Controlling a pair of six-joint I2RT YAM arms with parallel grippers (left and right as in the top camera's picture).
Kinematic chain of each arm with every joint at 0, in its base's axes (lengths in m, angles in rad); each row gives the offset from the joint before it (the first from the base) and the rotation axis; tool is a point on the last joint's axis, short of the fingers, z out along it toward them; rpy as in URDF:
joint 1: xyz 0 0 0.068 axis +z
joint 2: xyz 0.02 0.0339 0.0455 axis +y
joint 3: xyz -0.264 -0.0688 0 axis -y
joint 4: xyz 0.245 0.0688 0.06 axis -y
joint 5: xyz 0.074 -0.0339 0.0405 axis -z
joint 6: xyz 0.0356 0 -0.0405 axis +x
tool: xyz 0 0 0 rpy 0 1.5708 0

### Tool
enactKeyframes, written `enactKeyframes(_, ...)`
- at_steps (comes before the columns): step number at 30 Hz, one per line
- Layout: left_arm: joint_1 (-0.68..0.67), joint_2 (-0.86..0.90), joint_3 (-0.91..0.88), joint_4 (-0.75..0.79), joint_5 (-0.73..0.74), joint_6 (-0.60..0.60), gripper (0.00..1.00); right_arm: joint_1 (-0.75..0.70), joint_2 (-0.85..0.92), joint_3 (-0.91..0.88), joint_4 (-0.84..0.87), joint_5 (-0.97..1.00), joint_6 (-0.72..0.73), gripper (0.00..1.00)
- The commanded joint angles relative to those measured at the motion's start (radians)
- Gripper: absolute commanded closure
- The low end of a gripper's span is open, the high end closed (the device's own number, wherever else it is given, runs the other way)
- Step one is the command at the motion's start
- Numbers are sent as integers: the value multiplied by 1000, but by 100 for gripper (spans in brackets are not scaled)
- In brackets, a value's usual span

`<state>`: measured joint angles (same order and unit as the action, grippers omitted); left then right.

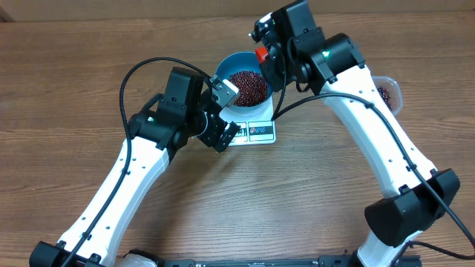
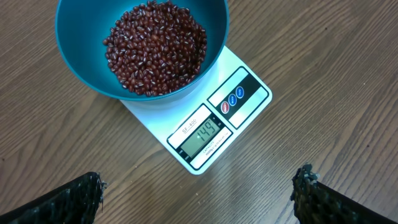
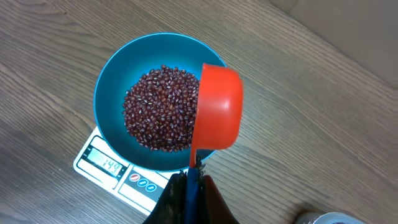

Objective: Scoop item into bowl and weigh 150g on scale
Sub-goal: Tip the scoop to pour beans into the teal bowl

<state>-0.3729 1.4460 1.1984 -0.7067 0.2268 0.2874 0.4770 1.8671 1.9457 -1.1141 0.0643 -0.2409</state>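
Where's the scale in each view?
Overhead: scale at centre, only its front edge showing below the blue bowl.
Left wrist: scale at centre, running toward the lower right from under the bowl.
Right wrist: scale at lower left, sticking out from under the bowl, left of the red scoop.
Shared landmark: the blue bowl of beans sitting on it.

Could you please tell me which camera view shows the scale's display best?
The left wrist view: the display is close, unobstructed and readable. The right wrist view shows it small and tilted; overhead, the left arm covers it.
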Motion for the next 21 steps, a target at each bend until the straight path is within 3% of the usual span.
enactKeyframes(1,0,0,21,3,-5,4,0,40,-37,36,8,143,-3,96)
enactKeyframes(13,0,0,21,3,-5,4,0,37,-38,36,6,66,8,96)
enactKeyframes(21,0,0,21,3,-5,4,0,-118,-148,38,-11,-109,114,96)
